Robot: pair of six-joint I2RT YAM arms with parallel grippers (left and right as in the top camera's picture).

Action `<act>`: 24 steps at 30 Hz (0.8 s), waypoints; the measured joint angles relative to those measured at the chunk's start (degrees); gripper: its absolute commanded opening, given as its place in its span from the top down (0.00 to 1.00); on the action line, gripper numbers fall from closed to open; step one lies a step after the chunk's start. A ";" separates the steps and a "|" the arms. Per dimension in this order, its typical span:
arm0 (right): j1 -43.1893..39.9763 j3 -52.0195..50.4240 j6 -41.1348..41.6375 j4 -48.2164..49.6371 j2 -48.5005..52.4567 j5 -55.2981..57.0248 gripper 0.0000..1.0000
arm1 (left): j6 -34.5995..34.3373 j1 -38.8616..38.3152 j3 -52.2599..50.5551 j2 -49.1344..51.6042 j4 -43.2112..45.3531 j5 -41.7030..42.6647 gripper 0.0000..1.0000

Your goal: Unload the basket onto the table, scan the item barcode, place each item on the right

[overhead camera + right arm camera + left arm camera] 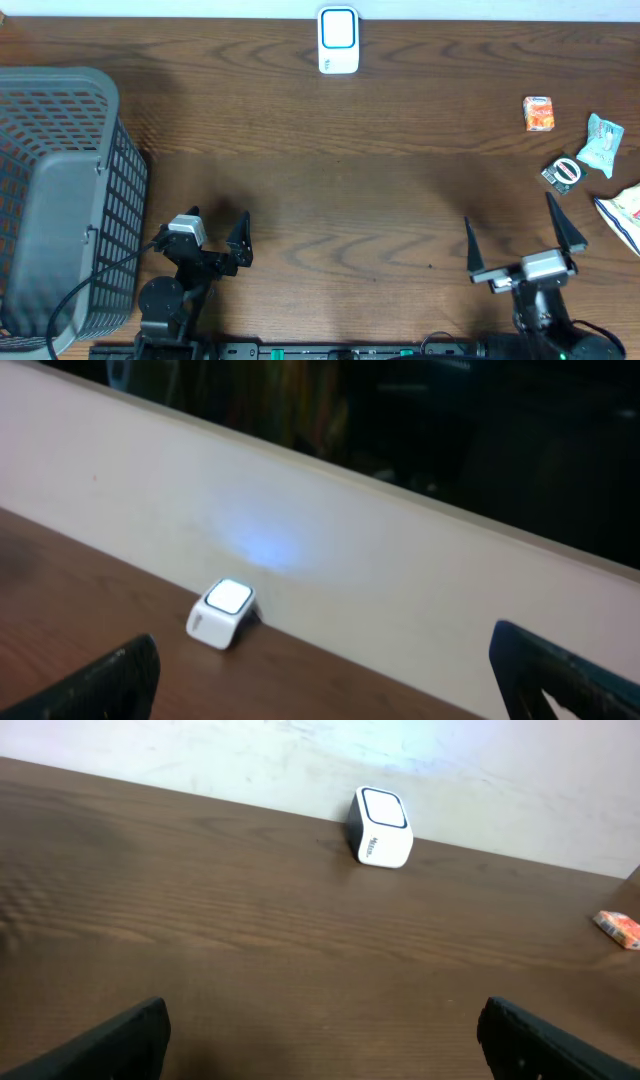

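The white barcode scanner with a blue-rimmed window stands at the table's far edge, also in the left wrist view and, lit, in the right wrist view. Small items lie at the far right: an orange packet, a teal packet and a dark square box with a white label. My left gripper is open near the front left, nothing between its fingers. My right gripper is open at the front right, left of the items and holding nothing.
A large grey mesh basket fills the left side, close beside the left arm. A white packet lies half off the right edge of view. The orange packet shows at the right of the left wrist view.
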 measured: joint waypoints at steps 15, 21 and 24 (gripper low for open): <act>0.11 -19.93 -0.02 18.60 -0.24 -0.02 0.01 | 0.00 0.00 0.00 0.00 0.02 -0.02 0.02; 0.11 -20.61 -0.04 16.48 -0.28 0.00 0.01 | 0.00 0.00 0.00 0.00 0.02 -0.02 0.02; 0.11 -20.63 -0.07 11.41 -0.28 -0.04 0.01 | 0.00 0.00 0.00 0.00 0.02 -0.02 0.02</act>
